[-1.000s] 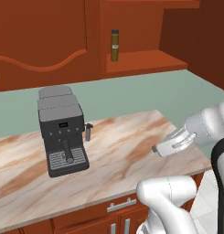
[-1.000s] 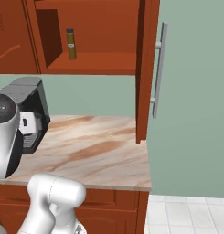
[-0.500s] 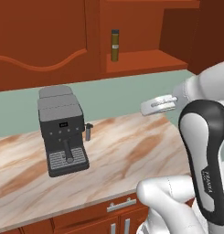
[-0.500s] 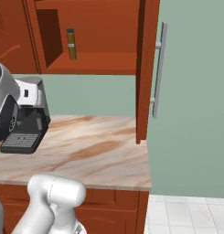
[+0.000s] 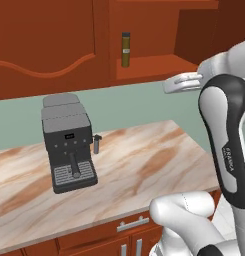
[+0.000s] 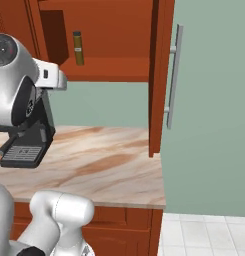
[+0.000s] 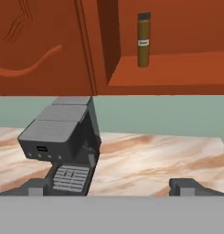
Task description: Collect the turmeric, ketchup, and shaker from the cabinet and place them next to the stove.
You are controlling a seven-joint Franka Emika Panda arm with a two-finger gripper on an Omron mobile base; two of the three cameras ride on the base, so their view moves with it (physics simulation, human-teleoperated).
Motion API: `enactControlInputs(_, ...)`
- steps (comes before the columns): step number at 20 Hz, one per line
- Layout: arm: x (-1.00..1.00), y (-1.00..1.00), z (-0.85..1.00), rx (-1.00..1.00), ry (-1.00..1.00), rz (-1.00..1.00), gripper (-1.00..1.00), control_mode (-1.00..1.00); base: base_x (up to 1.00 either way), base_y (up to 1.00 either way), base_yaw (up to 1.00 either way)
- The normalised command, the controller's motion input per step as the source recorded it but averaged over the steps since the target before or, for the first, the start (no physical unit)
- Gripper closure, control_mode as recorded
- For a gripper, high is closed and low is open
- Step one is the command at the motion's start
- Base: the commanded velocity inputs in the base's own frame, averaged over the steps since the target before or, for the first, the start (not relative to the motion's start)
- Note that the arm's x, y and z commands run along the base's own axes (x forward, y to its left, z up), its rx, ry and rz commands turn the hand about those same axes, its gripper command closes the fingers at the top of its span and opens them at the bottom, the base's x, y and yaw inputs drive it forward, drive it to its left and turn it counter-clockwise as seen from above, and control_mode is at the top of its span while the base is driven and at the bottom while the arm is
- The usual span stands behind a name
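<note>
I see a marble counter [image 5: 144, 165] with an espresso machine [image 5: 67, 142] against the green wall [image 6: 209, 100]. The turmeric [image 5: 125, 49] stands upright in the cabinet [image 5: 159, 67] niche. My gripper [image 7: 111, 186] hangs wide, empty.

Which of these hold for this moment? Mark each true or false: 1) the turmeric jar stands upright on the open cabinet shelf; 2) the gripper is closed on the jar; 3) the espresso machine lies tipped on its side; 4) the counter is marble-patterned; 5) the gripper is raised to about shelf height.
1) True. The turmeric stands upright on the shelf of the cabinet.
2) False. The gripper is open and apart from the jar, holding nothing.
3) False. The espresso machine stands upright on the counter.
4) True. The counter has a brown-and-cream marble pattern.
5) True. In the left base view the gripper sits just below the shelf edge, to its right.
</note>
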Motion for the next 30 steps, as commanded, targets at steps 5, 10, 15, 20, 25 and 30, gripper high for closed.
enactControlInputs(5, 0.28, -0.42, 0.26, 0.00, -0.31, -0.02, -1.00, -1.00, 0.00, 0.00, 0.00)
enactControlInputs(10, 0.16, -0.17, 0.33, 0.02, -0.21, -0.06, -1.00, -1.00, 0.00, 0.00, 0.00)
enactControlInputs(15, 0.21, -0.27, 0.31, 0.00, -0.11, -0.06, -1.00, -1.00, 0.00, 0.00, 0.00)
enactControlInputs(20, 0.23, -0.33, 0.14, 0.00, -0.04, -0.04, -1.00, -1.00, 0.00, 0.00, 0.00)
enactControlInputs(25, 0.31, -0.13, 0.01, 0.01, 0.00, -0.03, -1.00, -1.00, 0.00, 0.00, 0.00)
enactControlInputs(30, 0.44, 0.03, 0.00, 0.00, 0.00, 0.00, -1.00, -1.00, 0.00, 0.00, 0.00)
